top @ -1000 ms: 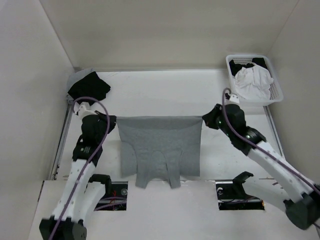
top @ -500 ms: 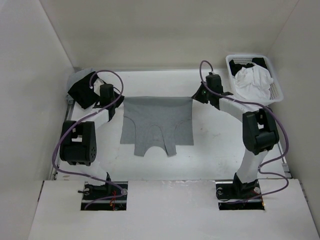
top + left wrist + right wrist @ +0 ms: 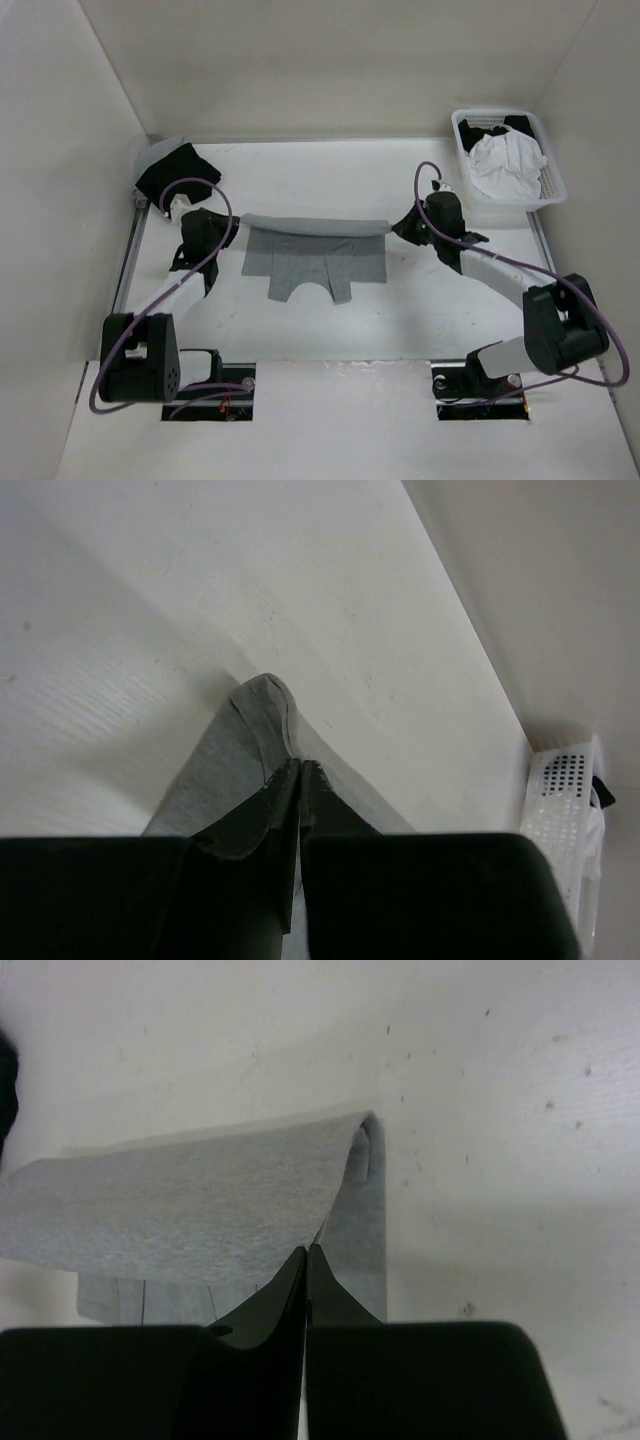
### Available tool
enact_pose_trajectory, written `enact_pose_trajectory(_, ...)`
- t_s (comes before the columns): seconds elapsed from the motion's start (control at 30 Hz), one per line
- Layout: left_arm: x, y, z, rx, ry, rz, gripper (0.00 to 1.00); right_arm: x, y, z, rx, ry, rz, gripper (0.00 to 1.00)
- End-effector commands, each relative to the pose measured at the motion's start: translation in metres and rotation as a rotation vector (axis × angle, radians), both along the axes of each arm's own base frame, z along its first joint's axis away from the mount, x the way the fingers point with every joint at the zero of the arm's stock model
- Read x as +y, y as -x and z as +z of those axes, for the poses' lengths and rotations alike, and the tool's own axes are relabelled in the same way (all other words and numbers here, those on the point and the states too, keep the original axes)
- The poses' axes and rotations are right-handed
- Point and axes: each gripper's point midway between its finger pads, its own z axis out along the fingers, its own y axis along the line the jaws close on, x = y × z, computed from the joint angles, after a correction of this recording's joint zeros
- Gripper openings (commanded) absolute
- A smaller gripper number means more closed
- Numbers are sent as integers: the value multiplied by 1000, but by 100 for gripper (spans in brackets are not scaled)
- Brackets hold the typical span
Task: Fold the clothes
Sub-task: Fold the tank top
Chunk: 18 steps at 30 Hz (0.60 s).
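The clothes, a grey tank top (image 3: 315,262), lie in the middle of the table with the straps toward the near edge. The far edge is raised in a taut band between the two grippers. My left gripper (image 3: 236,226) is shut on the left corner of that edge, and the fabric (image 3: 235,750) folds around its tips (image 3: 300,764). On the right corner my right gripper (image 3: 394,228) is shut; in its wrist view a grey sheet (image 3: 180,1200) stretches left from the tips (image 3: 306,1250) above the layer lying below.
A white basket (image 3: 548,178) holding white and black garments stands at the back right and also shows in the left wrist view (image 3: 565,780). A black garment (image 3: 176,172) lies in the back left corner. White walls close in the table on three sides.
Both grippers carried the hanging top out to the back of the table, then came back toward the near side and lower. The strap end now rests on the table.
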Motion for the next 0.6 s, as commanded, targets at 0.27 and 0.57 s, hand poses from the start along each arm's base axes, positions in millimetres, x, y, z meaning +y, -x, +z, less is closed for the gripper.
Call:
enact_pose_trajectory(0.27,3,63,-1,-70,12,-38,0,11,78,-9,-66,3,13,2)
enact_pose_trajectory(0.57,3,103,-49,19,17,-43,1,10,121,-60,89,33,-3,2)
